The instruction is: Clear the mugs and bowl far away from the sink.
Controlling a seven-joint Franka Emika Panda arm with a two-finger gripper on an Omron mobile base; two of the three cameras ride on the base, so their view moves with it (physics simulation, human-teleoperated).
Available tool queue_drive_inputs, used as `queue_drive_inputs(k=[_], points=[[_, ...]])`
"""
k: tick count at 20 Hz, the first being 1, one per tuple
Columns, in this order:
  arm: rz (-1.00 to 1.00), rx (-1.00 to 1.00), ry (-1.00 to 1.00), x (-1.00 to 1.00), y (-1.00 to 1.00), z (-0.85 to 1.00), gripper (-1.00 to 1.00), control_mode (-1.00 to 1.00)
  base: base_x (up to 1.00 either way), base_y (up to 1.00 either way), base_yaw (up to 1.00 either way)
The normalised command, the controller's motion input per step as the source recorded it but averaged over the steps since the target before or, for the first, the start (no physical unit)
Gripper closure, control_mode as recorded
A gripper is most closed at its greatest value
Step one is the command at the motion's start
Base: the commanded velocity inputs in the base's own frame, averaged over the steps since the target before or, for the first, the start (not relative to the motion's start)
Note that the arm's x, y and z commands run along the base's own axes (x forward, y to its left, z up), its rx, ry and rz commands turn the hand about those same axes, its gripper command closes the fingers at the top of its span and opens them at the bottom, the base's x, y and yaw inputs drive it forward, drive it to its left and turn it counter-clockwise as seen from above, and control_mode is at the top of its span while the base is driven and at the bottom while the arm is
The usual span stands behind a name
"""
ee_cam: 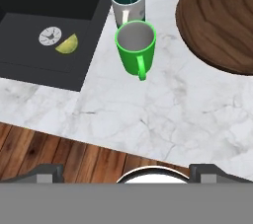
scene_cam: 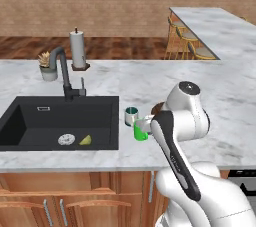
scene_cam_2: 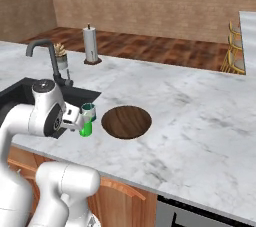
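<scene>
Two mugs and one bowl sit on the marble desk (scene_cam: 150, 78) right of the sink (scene_cam: 30, 121). Widest is the brown bowl (scene_cam_2: 126, 121), lying flat. Beside it the green mug (ee_cam: 136, 46) stands upright, mouth up, handle turned toward the pincer (ee_cam: 126, 171); the white mug (ee_cam: 128, 1) stands close to it on the far side. Spread fully and holding nothing, the pincer hovers above, the green mug straight ahead.
</scene>
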Motion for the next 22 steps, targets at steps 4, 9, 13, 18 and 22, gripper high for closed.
queue_drive_inputs(k=[4,9,13,18,22], points=[[0.01,0.00,0.00,0.12,0.00,0.00,-1.00,-1.00,0.00,0.00,0.00],[0.00,0.00,0.00,0.03,-0.02,-0.02,-1.00,-1.00,0.00,0.00,0.00],[0.00,-0.03,0.00,0.05,0.00,-0.09,-1.00,-1.00,0.00,0.00,0.00],[0.00,-0.06,0.00,0.06,0.00,-0.17,-1.00,-1.00,0.00,0.00,0.00],[0.00,-0.02,0.00,0.07,-0.01,-0.21,-1.00,-1.00,0.00,0.00,0.00]])
